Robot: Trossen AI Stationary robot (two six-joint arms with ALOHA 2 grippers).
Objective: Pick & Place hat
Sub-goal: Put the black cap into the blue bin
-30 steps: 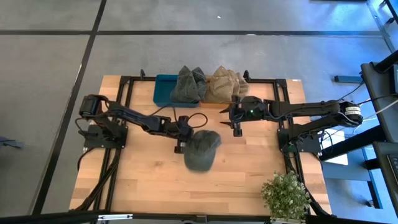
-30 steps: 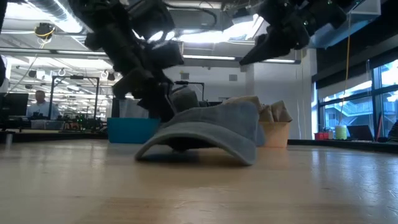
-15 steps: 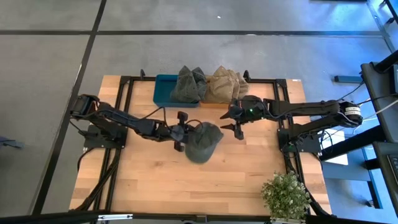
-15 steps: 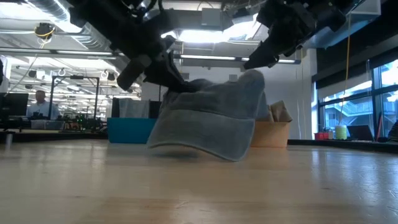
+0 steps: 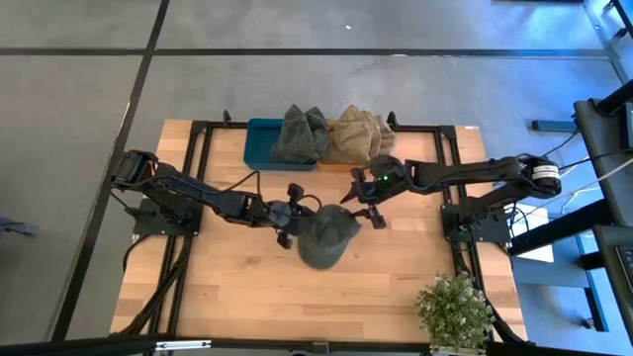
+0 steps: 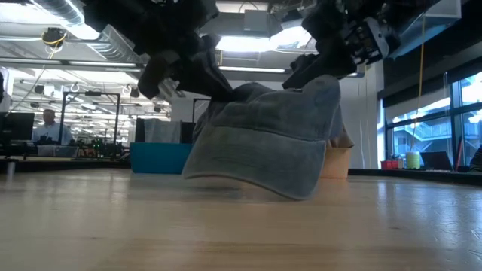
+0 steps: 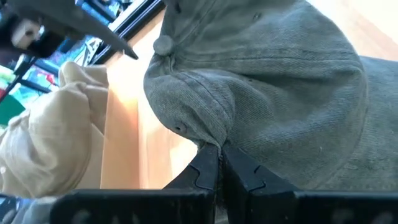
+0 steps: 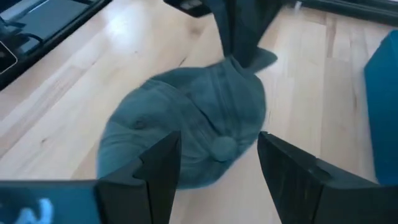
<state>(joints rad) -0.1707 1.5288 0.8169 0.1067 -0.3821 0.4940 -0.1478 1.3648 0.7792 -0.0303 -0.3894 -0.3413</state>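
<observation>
The left gripper [image 5: 294, 212] pinches the soft grey-green cloth hat [image 5: 327, 234], lifting it off the middle of the wooden bench [image 5: 247, 287], so the open-fingered right gripper [image 5: 362, 206] can grab it.

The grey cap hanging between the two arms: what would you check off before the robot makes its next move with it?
1. Left end effector pinched shut on the grey cap: ok, fabric is clamped between its fingers.
2. Cap lifted off the wooden table: cannot tell; in the low view the brim hangs at the surface.
3. Right end effector open and ready: ok, fingers spread above the cap's crown button.
4. Right end effector holding the cap: not ok, not yet closed on it.
5. Blue bin free to receive the cap: not ok, a green hat already lies over it.
</observation>
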